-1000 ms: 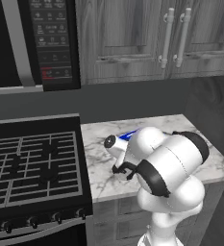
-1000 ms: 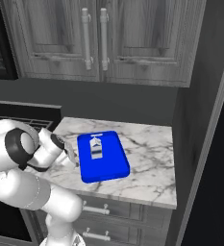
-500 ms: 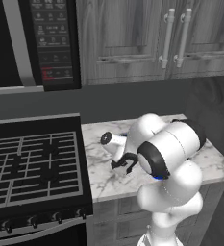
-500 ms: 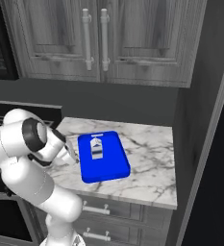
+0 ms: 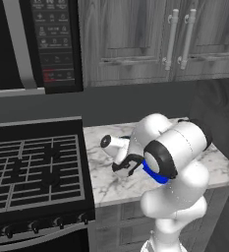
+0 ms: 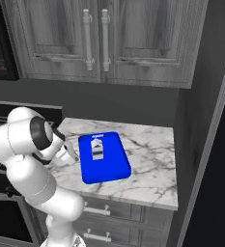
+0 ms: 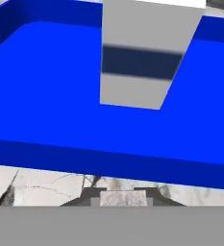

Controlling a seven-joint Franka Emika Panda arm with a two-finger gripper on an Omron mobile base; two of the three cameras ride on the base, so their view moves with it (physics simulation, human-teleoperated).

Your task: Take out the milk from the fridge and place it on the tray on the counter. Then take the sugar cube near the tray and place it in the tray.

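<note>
Hand view puts the gripper [image 7: 123, 198] low over the counter [image 7: 41, 185], its narrowly parted tips pinching the sugar cube [image 7: 123, 197] beside the tray [image 7: 51, 153]. On the tray, the milk [image 7: 143, 53] shows a dark blue band; no writing is legible.

This is a home kitchen, rendered rather than photographed. A black gas stove [image 5: 35, 167] with iron grates and a row of front knobs stands against the wall, and a black microwave [image 5: 35, 44] with a button panel hangs above it. Beside the stove runs a white marble counter [image 6: 152, 164] with grey veins, set over grey drawers [image 6: 114, 217] with silver bar handles. Grey wood-grain wall cabinets [image 6: 99, 38] with long metal handles hang above the counter. A tall dark appliance side [image 6: 210, 144] closes the counter's far end. A blue tray [image 6: 104, 157] lies on the worktop.
</note>
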